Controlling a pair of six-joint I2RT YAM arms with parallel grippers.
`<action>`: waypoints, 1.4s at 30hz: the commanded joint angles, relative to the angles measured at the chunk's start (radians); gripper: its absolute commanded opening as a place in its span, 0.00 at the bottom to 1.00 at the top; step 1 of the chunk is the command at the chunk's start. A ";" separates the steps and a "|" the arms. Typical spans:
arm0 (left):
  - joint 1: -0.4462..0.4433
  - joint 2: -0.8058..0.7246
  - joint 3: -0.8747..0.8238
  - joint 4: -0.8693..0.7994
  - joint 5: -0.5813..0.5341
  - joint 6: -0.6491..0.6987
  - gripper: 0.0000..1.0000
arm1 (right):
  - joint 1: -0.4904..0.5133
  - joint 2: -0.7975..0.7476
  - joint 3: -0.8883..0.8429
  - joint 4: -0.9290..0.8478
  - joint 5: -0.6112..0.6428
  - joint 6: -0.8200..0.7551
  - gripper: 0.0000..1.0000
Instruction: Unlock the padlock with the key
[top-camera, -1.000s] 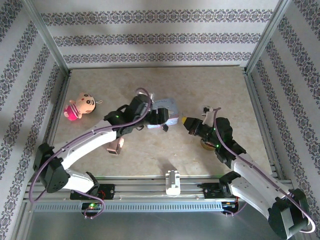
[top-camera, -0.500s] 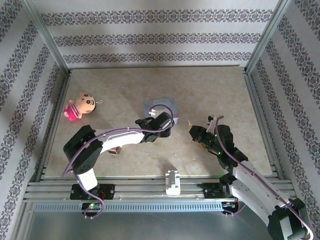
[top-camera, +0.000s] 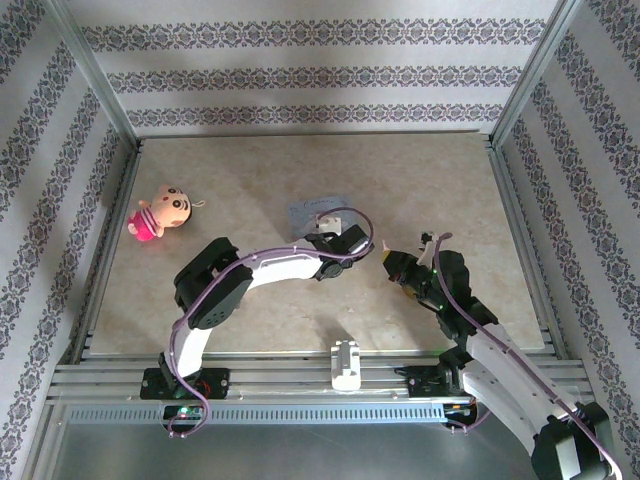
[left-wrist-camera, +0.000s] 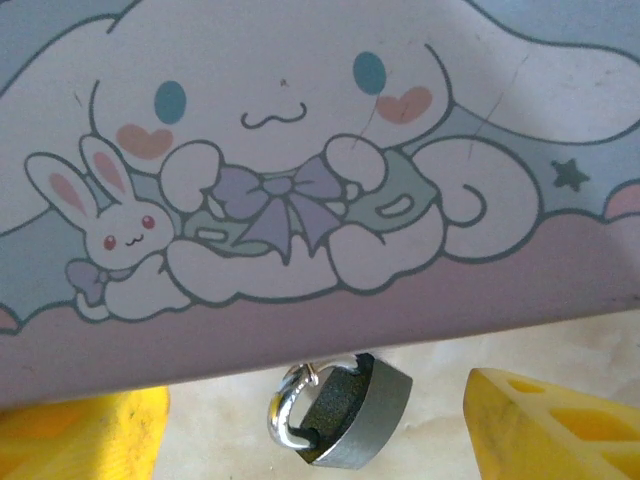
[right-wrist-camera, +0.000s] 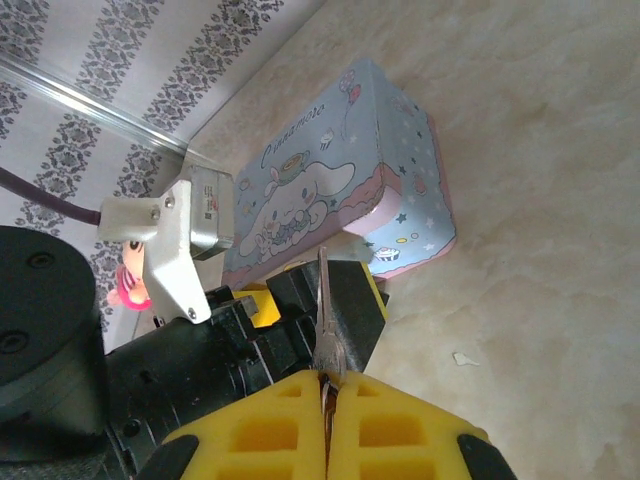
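The padlock (left-wrist-camera: 340, 410), dark grey with a silver shackle, hangs at the lower front edge of the pale-blue cartoon tin (left-wrist-camera: 300, 150). My left gripper (left-wrist-camera: 320, 445) is open, with a yellow finger (left-wrist-camera: 545, 420) on each side of the padlock and neither touching it. Seen from above, the left gripper (top-camera: 338, 243) sits just in front of the tin (top-camera: 318, 212). My right gripper (right-wrist-camera: 325, 385) is shut on the key (right-wrist-camera: 323, 300), whose thin silvery blade points toward the left gripper and the tin (right-wrist-camera: 340, 180). From overhead the right gripper (top-camera: 388, 262) is a short way right of the left one.
A small pink doll (top-camera: 158, 212) lies at the far left of the beige table. A white plastic block (top-camera: 346, 362) rests on the front rail between the arm bases. Patterned walls with metal posts close in three sides.
The left arm has lowered its gripper in front of the tin to the padlock. The right gripper with the key has shifted slightly.
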 joint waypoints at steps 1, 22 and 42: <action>-0.007 0.031 0.042 -0.068 -0.058 -0.008 0.77 | -0.010 -0.013 -0.014 0.010 0.013 -0.016 0.00; 0.021 -0.061 -0.055 -0.080 0.011 -0.053 0.68 | -0.042 -0.026 -0.023 0.024 -0.013 -0.002 0.00; 0.060 0.037 0.032 -0.042 0.040 -0.003 0.53 | -0.056 -0.033 -0.024 0.027 -0.029 0.008 0.00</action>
